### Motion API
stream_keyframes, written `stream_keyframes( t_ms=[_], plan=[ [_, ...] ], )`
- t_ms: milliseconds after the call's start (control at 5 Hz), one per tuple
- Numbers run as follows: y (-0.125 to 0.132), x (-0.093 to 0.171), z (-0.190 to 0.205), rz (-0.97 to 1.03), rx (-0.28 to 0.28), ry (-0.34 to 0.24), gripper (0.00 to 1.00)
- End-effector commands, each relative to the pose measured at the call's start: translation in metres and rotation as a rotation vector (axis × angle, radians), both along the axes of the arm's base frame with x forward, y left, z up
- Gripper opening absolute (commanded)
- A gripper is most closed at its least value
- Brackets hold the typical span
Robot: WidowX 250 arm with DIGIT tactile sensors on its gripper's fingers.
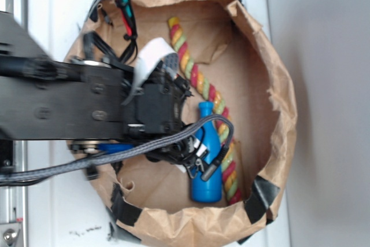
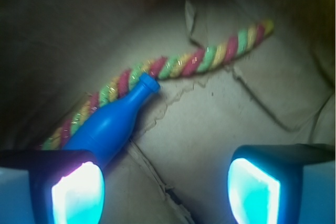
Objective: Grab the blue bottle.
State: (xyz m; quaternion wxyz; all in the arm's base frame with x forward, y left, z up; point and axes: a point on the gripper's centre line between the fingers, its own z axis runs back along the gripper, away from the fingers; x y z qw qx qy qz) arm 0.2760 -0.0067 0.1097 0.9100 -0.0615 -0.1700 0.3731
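a small bright-blue bottle (image 2: 107,125) is lying on its side on the floor of a crumpled brown paper bag (image 1: 277,73), and the robot's gripper (image 2: 165,187) is hanging above it with its 2 pads spread wide apart, pinching nothing. in the wrist view the left pad (image 2: 76,192) is glowing pale cyan at the lower left and is sitting over the wide base end of the bottle, while the right pad (image 2: 254,190) is sitting well apart at the lower right over bare paper. most of the bottle's body is lying toward the left pad rather than centred in the gap. whether the left pad is touching the bottle cannot be told.

the bottle is matte plastic, with a rounded cylindrical body tapering to a narrow neck and a small blue cap. in the wrist view its cap is touching or lying just beside a braided rope (image 2: 210,59) of red, yellow and green strands.

in the exterior view the bottle (image 1: 207,186) is lying near the bag's lower rim, with its base toward that rim and its neck pointing toward the middle. the rope (image 1: 199,82) is running alongside it on the side nearer the bag's right wall and is clearly longer than the bottle. the black arm (image 1: 69,99) is reaching in from the left, and a braided grey cable (image 1: 144,146) is crossing over the bottle's upper part.
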Motion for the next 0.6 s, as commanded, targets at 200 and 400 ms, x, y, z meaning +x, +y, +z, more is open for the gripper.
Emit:
stream_keyframes(
  t_ms=[200,400],
  plan=[
    [-0.004,0.079,-0.023,0.087,-0.117,0.075,1.00],
    [-0.011,0.070,-0.017,0.043,-0.074,0.099,1.00]
  ],
)
